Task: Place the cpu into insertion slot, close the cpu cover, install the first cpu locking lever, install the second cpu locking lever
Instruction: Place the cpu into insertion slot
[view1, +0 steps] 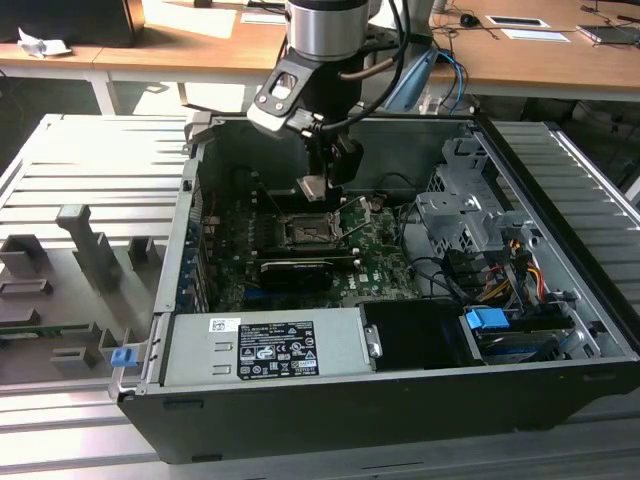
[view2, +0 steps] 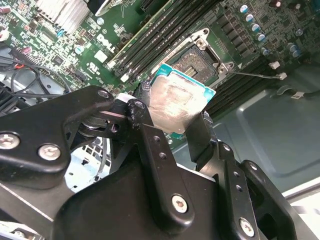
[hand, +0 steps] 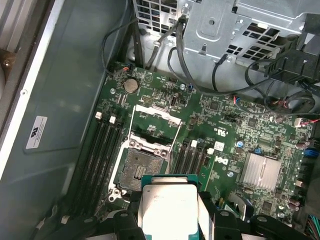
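Observation:
The cpu is a small square chip with a silvery face and green edge. My gripper is shut on it, a black finger on each side, in the air above the motherboard. In both wrist views the cpu sits between the fingers, a little off to one side of the insertion slot. The slot is bare and dark. The cpu cover stands flipped open at the slot's right edge in the exterior view. A thin locking lever sticks out beside the slot.
The open computer case surrounds the board. A grey power supply box lies at its front. A metal drive cage with cables fills the exterior view's right. Memory slots and a finned heatsink flank the slot.

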